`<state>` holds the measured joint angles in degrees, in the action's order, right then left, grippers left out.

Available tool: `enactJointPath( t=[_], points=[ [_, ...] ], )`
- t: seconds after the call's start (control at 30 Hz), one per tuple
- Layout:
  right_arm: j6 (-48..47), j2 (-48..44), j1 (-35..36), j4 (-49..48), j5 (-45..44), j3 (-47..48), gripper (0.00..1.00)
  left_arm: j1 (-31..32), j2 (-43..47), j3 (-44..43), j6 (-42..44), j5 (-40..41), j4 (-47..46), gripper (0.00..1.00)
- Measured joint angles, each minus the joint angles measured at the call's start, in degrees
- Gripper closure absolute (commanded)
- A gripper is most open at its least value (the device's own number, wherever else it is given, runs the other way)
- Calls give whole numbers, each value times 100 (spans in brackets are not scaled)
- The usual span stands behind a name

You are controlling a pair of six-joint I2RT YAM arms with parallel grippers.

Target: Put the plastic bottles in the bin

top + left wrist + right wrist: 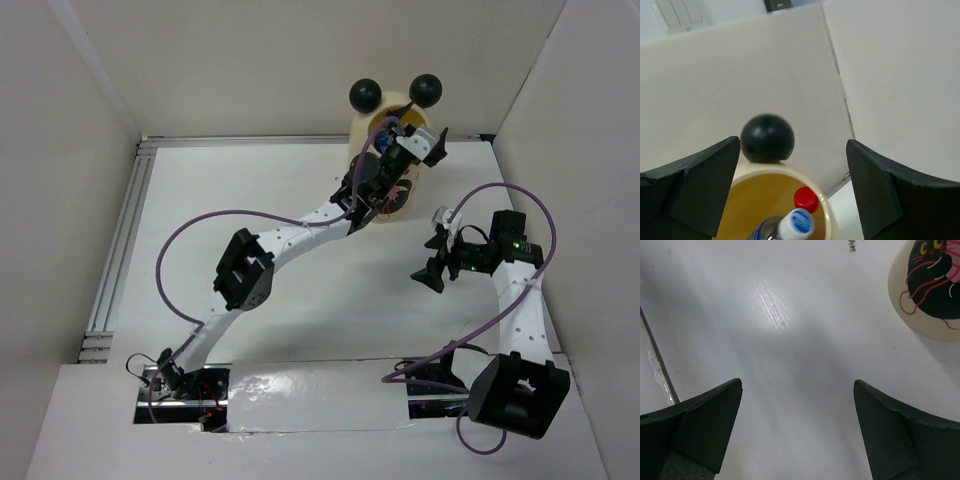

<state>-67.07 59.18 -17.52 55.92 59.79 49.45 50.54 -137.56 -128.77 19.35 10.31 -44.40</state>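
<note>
The bin (362, 128) stands at the table's far edge, cream with two black ball ears (366, 95). My left gripper (390, 135) hangs open and empty just above its mouth. In the left wrist view, my left gripper (792, 145) frames one ball ear (767, 138), the cream rim (775, 169) and the yellow inside. There a clear blue-labelled bottle with a white-and-blue cap (796, 223) stands next to a red cap (806, 199). My right gripper (432, 262) is open and empty over bare table, right of the bin. No bottles lie on the table.
The right wrist view shows my right gripper (797, 385) above the white table (790, 315), with the bin's cartoon-printed side (920, 315) at the upper right. An aluminium rail (115, 250) runs along the table's left edge. White walls enclose the table.
</note>
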Motion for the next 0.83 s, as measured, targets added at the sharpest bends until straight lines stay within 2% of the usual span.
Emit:
enactJointPath(
  t=[0.2,0.33,0.4,0.5,0.6,0.7,0.83],
  points=[
    [-9,28,2,-22,33,-42,0,286,1484,1464,330,245,-498,0],
    [170,22,2,-70,44,-42,0,369,2516,2570,540,706,-796,0],
    [527,13,2,-195,31,-48,0,455,3145,3185,474,1099,-595,0],
    [1478,-24,2,-645,-177,-116,0,581,4269,3987,-306,1587,490,0],
    [2514,-26,7,-1139,-621,-120,0,466,5860,5178,-1440,1641,1808,0],
    [3235,-28,0,-1488,-1069,-120,0,20,7563,6653,-2389,1657,2833,0],
    [3650,-105,-20,-1888,-1399,-227,0,-595,8939,7949,-3259,1676,4199,0]
  ],
)
